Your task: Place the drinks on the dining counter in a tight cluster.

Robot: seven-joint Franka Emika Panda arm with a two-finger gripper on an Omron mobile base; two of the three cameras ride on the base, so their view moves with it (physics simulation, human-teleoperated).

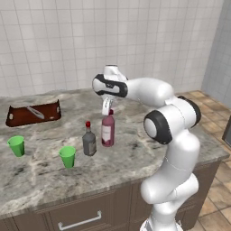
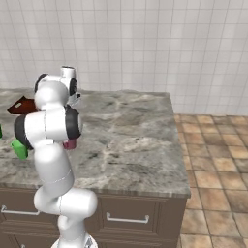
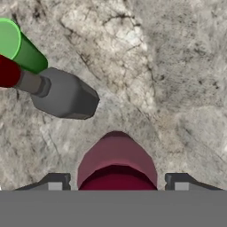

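My pincer [image 3: 115, 184] hangs released, its 2 tips astride the maroon bottle's [image 1: 108, 130] cap, which stands just beside the grey-brown bottle [image 1: 89, 141] on the dining counter [image 1: 149, 153]; I judge any sideways drift could topple it onto that neighbour.

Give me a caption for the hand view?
Open gripper poised above the maroon bottle, beside the grey bottle.

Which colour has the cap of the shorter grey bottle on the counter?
Red. The cap on the grey bottle shows best in the left base view.
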